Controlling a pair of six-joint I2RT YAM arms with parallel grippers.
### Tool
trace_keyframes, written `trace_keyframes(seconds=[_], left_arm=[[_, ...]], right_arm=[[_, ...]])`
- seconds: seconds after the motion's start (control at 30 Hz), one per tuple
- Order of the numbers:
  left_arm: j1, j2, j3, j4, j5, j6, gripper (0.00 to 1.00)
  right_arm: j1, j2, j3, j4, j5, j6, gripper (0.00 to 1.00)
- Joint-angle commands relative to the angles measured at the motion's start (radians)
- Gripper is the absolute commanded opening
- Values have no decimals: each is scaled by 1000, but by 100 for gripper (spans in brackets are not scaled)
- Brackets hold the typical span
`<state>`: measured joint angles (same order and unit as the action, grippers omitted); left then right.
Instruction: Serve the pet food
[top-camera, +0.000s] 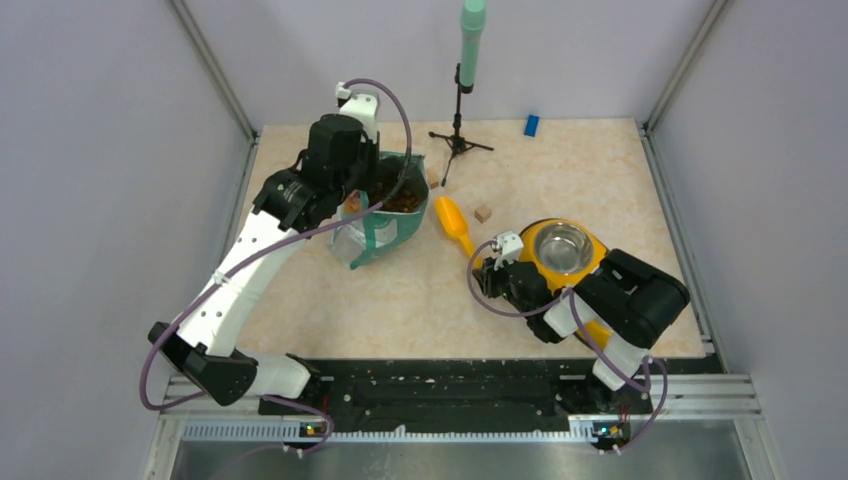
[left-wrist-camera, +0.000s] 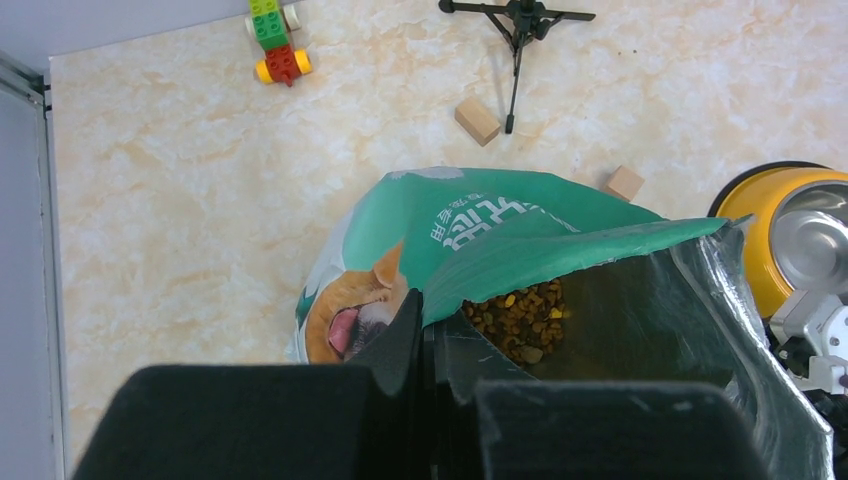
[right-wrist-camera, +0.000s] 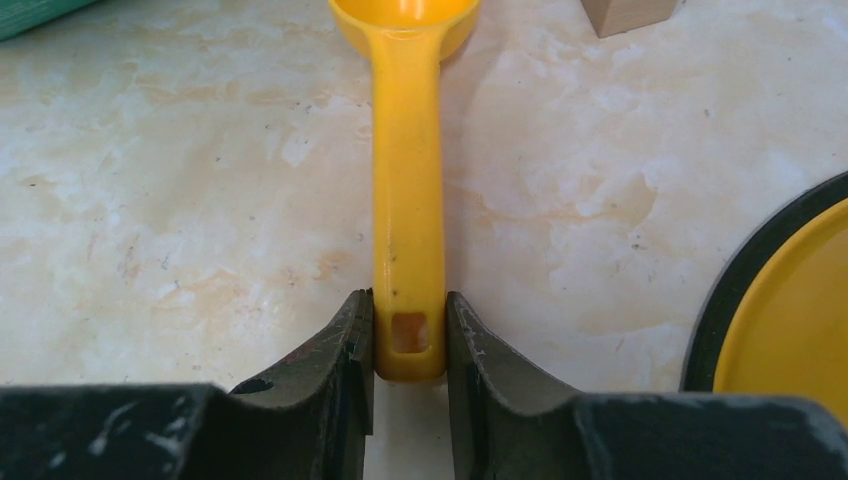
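The teal-and-white pouch (top-camera: 385, 225) with a dog's face stands open at the table's back left. Brown kibble (top-camera: 398, 197) shows inside it, also in the left wrist view (left-wrist-camera: 520, 318). My left gripper (left-wrist-camera: 428, 335) is shut on the pouch's left rim (left-wrist-camera: 470, 275) and holds the mouth open. A yellow scoop (top-camera: 455, 225) lies on the table right of the pouch. My right gripper (right-wrist-camera: 410, 325) is shut on the end of the scoop's handle (right-wrist-camera: 408, 230); the scoop's cup (right-wrist-camera: 405, 18) looks empty. A steel bowl (top-camera: 562, 246) in a yellow holder (top-camera: 590, 270) sits right of the scoop.
Two small tan wooden cubes (top-camera: 483, 213) (left-wrist-camera: 477, 120) lie near the pouch. A black tripod (top-camera: 459, 140) with a green tube stands at the back. A blue block (top-camera: 531, 125) lies at the back right. Stacked toy bricks (left-wrist-camera: 275, 40) lie behind the pouch.
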<state>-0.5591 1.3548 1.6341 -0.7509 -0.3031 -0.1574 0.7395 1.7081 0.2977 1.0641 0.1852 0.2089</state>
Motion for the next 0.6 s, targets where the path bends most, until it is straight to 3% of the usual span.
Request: trace_keyframes(seconds=[0.0,0.2,0.4,0.57], left_arm=[[4,-38,9,81,-15,-10,0],[4,-36,16,92,-26,-2,0],[6,11,86,55,-65,-4,0],[6,80,168,48,-21,-14,0]], right_arm=[[14,-34,2,-181,-87,86,0],[14,-256,8,-419,-122,183,0],[14,-658,251,-1241,63,292,0],[14,-809,507,-1656,168,240,0]])
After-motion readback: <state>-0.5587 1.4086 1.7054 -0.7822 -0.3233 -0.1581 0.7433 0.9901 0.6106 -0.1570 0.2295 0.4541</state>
